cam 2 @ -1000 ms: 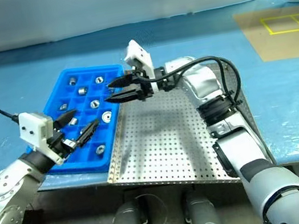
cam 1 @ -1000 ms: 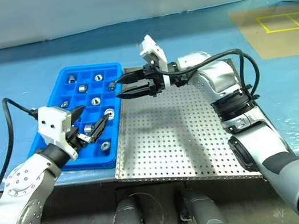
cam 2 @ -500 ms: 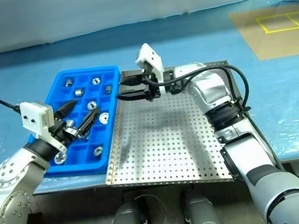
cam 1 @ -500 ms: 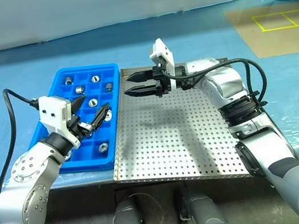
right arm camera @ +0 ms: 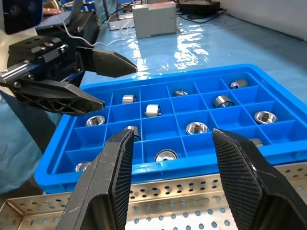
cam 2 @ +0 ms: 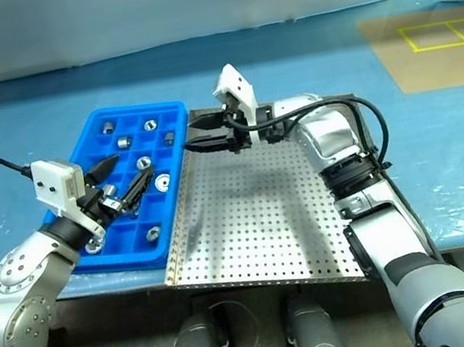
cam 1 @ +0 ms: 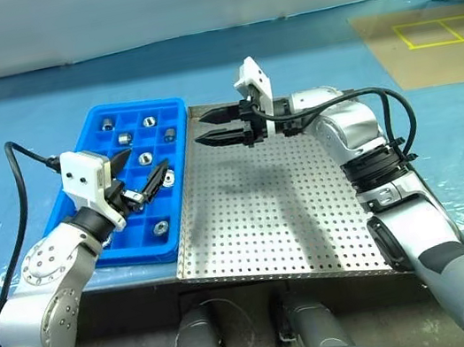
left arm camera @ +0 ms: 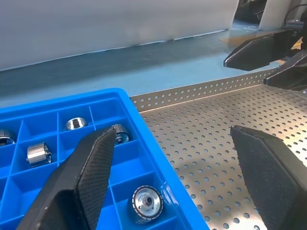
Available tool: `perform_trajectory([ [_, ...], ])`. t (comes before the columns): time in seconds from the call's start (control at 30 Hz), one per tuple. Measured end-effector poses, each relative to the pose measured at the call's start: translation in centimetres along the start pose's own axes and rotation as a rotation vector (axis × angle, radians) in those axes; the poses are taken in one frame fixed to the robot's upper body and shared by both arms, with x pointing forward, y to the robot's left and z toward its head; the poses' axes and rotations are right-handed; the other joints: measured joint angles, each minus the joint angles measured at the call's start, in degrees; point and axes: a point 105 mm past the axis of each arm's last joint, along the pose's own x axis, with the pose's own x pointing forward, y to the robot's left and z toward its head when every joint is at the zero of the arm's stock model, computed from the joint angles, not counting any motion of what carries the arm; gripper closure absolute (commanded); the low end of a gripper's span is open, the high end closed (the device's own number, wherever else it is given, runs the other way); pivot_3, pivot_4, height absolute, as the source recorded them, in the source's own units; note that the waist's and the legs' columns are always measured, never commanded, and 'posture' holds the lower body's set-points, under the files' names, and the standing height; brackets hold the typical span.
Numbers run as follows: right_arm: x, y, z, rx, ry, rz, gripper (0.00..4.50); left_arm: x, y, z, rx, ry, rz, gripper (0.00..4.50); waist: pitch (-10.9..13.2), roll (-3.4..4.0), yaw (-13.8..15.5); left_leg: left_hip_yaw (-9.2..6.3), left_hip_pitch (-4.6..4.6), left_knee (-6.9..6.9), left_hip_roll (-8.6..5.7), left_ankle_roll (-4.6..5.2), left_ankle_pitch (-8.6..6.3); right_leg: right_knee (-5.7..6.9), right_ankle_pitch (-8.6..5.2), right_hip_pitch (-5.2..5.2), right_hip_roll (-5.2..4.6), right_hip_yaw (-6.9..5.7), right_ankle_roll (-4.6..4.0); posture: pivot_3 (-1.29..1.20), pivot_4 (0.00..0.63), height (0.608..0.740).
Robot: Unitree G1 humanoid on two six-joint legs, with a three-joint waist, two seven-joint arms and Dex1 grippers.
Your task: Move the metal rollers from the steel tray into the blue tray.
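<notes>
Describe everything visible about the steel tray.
The steel tray is a large square sheet of shiny metal, its floor perforated with rows of small holes, ringed by a low perforated rim. It lies flat on the blue-covered table, its left edge against the blue tray. No rollers show on it. The right gripper hovers open above its far left corner.
</notes>
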Motion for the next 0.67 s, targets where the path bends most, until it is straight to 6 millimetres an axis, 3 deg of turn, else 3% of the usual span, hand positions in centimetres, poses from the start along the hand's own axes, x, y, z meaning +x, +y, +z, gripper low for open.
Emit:
perform_trajectory([
  [0.47,-1.1,-1.4,-1.3,0.019,0.049,-0.124,1.85,0.5,0.9,0.0,0.001,0.002,-0.002,0.47,0.00,0.00,-0.19,0.00,0.00,0.03,0.00,0.02,0.00,0.00,0.00,0.01,0.01,0.00,0.00,-0.26,0.150,0.740],
  [0.67,-1.5,-1.1,-0.7,0.016,0.023,-0.123,1.85,0.7,0.6,0.2,0.003,-0.004,-0.031,0.47,0.00,0.00,-0.27,0.00,0.00,0.03,0.00,0.03,0.00,0.00,0.00,0.01,0.01,0.00,0.00,-0.29,0.150,0.740],
])
